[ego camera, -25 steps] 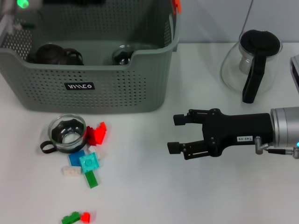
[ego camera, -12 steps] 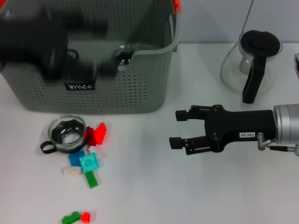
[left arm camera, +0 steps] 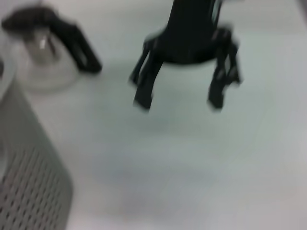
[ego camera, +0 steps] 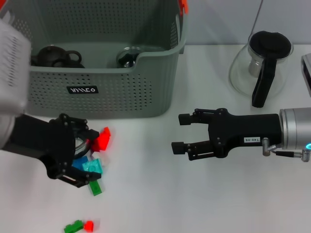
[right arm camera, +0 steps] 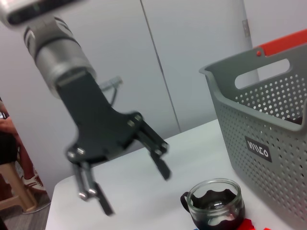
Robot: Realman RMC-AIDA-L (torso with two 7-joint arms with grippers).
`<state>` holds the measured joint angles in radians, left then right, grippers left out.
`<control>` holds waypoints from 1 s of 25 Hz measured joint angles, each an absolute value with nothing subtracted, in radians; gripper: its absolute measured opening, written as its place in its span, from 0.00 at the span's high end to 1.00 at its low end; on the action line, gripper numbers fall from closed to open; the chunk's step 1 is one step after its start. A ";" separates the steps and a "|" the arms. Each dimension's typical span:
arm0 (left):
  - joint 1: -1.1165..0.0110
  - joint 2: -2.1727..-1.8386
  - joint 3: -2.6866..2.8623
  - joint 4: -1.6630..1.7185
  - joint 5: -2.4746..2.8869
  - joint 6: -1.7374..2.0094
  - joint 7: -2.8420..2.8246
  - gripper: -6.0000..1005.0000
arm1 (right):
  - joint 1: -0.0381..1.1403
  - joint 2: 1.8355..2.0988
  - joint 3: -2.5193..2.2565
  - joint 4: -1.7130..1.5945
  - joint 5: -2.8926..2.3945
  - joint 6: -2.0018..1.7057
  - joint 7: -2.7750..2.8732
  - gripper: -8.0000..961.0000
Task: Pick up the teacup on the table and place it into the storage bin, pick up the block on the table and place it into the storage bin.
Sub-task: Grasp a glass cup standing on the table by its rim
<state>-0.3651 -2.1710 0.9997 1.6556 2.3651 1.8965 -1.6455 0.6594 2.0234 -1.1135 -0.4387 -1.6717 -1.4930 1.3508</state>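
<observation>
**Left gripper spread over the teacup beside the bin**

The storage bin sits at the back left of the table, a grey-green perforated basket with a small black label on its front wall and an orange clip at its rim. Inside it lie a dark teapot and a glass item, too hidden to name.

The right gripper hangs above bare table to the right of the bin, fingers spread and holding nothing.

The left gripper is low in front of the bin, jaws parted with nothing clasped, right over the teacup, a clear glass cup with a dark handle standing upright near the bin's front wall.

A glass carafe with a black handle stands at the back right.

Small blocks cluster just beside the cup: a red block, a teal one, a green one. A green-and-red pair lies apart, nearer the front edge.
</observation>
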 joint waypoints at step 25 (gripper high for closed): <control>-0.370 -2.171 1.258 1.509 2.744 1.508 -1.658 0.14 | 0.658 2.049 -1.087 -0.429 -1.666 -1.454 1.360 0.04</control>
<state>-0.3697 -2.1706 1.2582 1.5087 2.7443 1.5084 -1.6576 0.6575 2.0488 -1.0875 -0.4290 -1.6658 -1.4539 1.3604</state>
